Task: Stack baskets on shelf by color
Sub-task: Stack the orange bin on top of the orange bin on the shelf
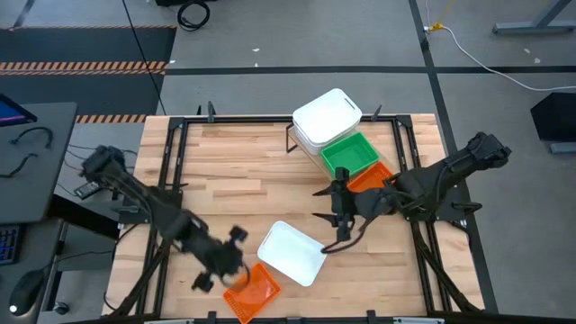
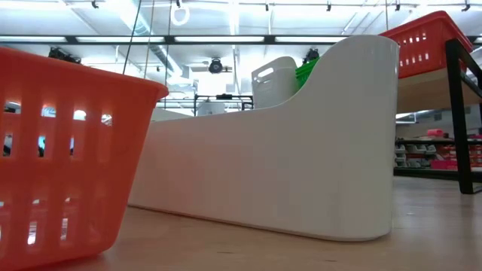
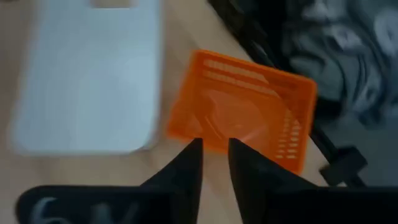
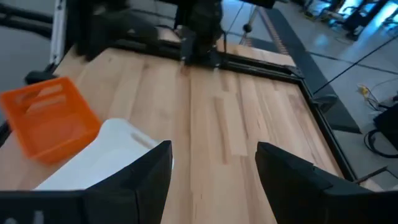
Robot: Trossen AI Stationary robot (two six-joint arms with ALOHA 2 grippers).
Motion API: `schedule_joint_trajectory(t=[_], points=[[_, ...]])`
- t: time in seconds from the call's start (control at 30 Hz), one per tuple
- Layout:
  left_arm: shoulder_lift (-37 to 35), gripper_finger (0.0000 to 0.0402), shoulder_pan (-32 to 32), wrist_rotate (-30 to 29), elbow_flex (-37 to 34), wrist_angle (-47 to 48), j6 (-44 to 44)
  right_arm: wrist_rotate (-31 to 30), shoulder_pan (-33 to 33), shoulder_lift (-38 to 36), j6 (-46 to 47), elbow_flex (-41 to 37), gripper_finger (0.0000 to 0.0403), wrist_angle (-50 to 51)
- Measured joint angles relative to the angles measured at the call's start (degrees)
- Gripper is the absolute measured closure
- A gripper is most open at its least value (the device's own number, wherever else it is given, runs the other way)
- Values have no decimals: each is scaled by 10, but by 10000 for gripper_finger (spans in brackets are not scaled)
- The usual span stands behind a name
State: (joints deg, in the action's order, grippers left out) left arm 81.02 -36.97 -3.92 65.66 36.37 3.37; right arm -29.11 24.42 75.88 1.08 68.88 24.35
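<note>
On the wooden plank table [image 1: 243,171] two shallow plastic baskets lie loose near the front edge. The first is an orange basket with slotted mesh walls [image 1: 251,292]; it sits at the front edge, a little left of the middle. The second is a white rectangular basket with rounded corners [image 1: 292,253], just beside the orange one on its right, with the corners almost touching. Both look empty.

The left gripper [image 1: 222,267] hangs at the left side of the orange basket. In the left wrist view its two dark fingers [image 3: 190,168] stand a little apart, with a narrow gap, just at the near rim of the orange basket [image 3: 242,118]. They hold nothing that I can see.

More to the right, at the far side of the table, stands the slanted light plywood shelf on a thin black frame [image 1: 306,148]. On it I count three groups: a white stack [image 1: 326,117] at the far end, which seems to be two baskets, then one green basket [image 1: 351,155], then one orange basket [image 1: 371,177], partly hidden by the right arm. What is inside them I cannot tell.

The right gripper [image 1: 341,216] is near the middle of the table, between the shelf and the loose white basket. Its fingers [image 4: 149,168] are spread wide, with nothing between them.
</note>
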Motion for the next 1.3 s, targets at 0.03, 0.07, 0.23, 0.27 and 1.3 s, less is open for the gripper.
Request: schedule_joint_trajectory(t=[0.03, 0.07, 0.23, 0.27, 1.3], points=[[19, 307, -11, 1, 7, -2, -9, -2, -3, 0, -1, -13, 167, -20], [38, 296, -21, 2, 14, -1, -13, -3, -6, 0, -1, -25, 167, -35], [114, 222, -49, 10, 50, 11, -14, 3, -10, -1, 6, -42, 167, -36], [127, 205, -54, 14, 59, 15, -10, 2, -7, -1, 18, -42, 167, -29], [351, 365, -132, -9, 187, 77, 81, 13, 67, -7, 22, -42, 167, -67]])
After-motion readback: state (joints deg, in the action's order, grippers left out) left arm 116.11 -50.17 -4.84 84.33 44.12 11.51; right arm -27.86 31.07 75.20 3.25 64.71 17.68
